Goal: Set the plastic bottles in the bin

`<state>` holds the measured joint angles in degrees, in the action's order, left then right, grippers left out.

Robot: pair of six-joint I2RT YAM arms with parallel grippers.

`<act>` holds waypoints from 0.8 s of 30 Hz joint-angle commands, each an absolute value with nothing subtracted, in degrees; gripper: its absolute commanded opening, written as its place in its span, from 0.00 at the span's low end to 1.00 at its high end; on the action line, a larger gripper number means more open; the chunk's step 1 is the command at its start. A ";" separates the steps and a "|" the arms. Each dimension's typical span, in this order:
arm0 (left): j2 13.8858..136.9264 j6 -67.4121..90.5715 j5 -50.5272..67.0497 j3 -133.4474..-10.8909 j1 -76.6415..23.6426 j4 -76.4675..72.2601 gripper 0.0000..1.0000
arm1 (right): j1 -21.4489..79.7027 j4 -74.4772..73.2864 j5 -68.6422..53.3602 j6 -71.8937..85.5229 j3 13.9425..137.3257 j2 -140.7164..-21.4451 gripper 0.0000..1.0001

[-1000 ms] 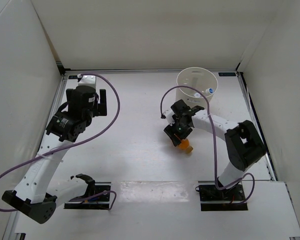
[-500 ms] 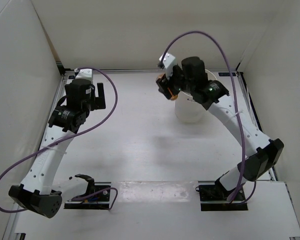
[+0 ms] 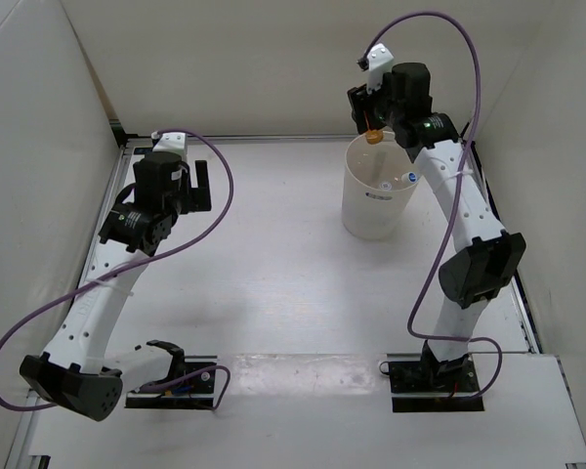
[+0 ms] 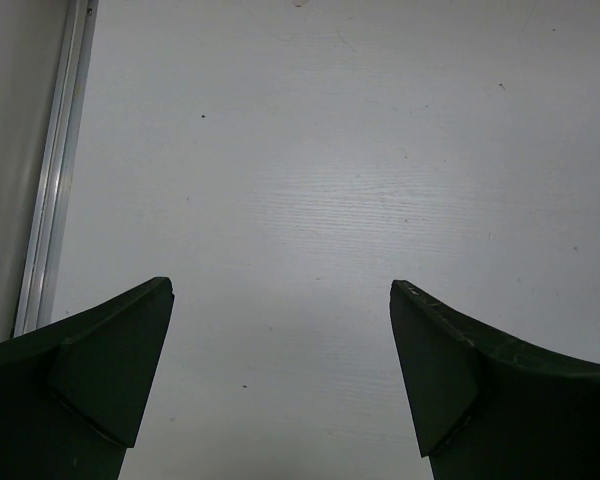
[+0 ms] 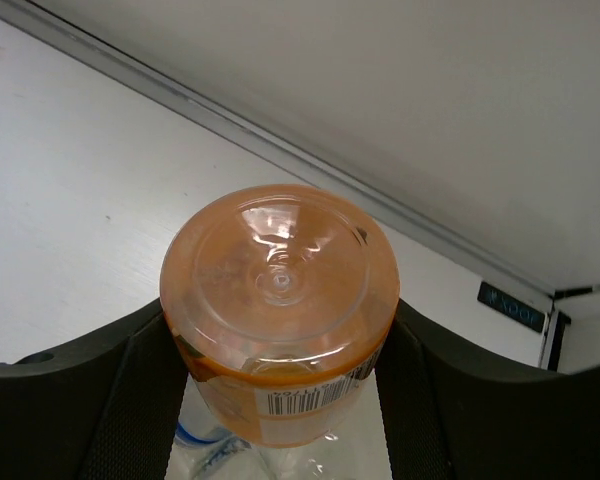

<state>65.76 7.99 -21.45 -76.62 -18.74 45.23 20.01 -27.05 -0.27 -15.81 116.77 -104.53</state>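
Note:
My right gripper (image 3: 371, 125) hangs high over the far rim of the bin (image 3: 363, 210) and is shut on the orange-coloured bottle (image 3: 373, 138). In the right wrist view the bottle (image 5: 280, 290) sits bottom-first between the two fingers (image 5: 100, 400), a barcode label on its side. Below it shows part of a clear bottle with blue on it (image 5: 202, 447). Inside the bin lies a clear bottle with a blue cap (image 3: 410, 179). My left gripper (image 3: 193, 188) is open over the far left of the table, with nothing between its fingers (image 4: 90, 370).
The white walls of the enclosure stand close behind the bin and along both sides. A metal rail (image 4: 55, 170) runs along the table's left edge beside the left gripper. Purple cables loop from both arms.
The right arm has carried the orange bottle from low over the middle of the table up to above the bin's far rim. The left arm shifted only slightly.

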 commanded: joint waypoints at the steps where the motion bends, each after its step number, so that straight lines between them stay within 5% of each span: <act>1: 65.65 8.44 -20.92 -78.05 -18.55 44.56 1.00 | 19.43 -25.14 2.90 -13.71 116.02 -103.45 0.02; 8: 66.00 8.88 -20.83 -77.96 -18.63 45.00 1.00 | 17.40 -25.05 4.13 -11.43 112.85 -103.97 0.06; 16: 66.36 8.88 -20.83 -78.22 -18.54 45.44 1.00 | 14.68 -24.61 7.29 -10.63 111.80 -104.94 0.27; 22: 66.18 8.79 -21.36 -78.05 -18.55 45.88 1.00 | 15.20 -24.17 9.83 -12.03 111.18 -104.24 0.81; 24: 66.36 8.96 -21.88 -78.22 -18.55 46.14 1.00 | 16.08 -23.04 11.07 -12.65 110.66 -103.71 0.90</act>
<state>66.32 8.45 -21.45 -76.62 -18.74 45.52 14.87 -26.76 8.27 -11.44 111.00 -105.03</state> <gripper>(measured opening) 0.998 0.879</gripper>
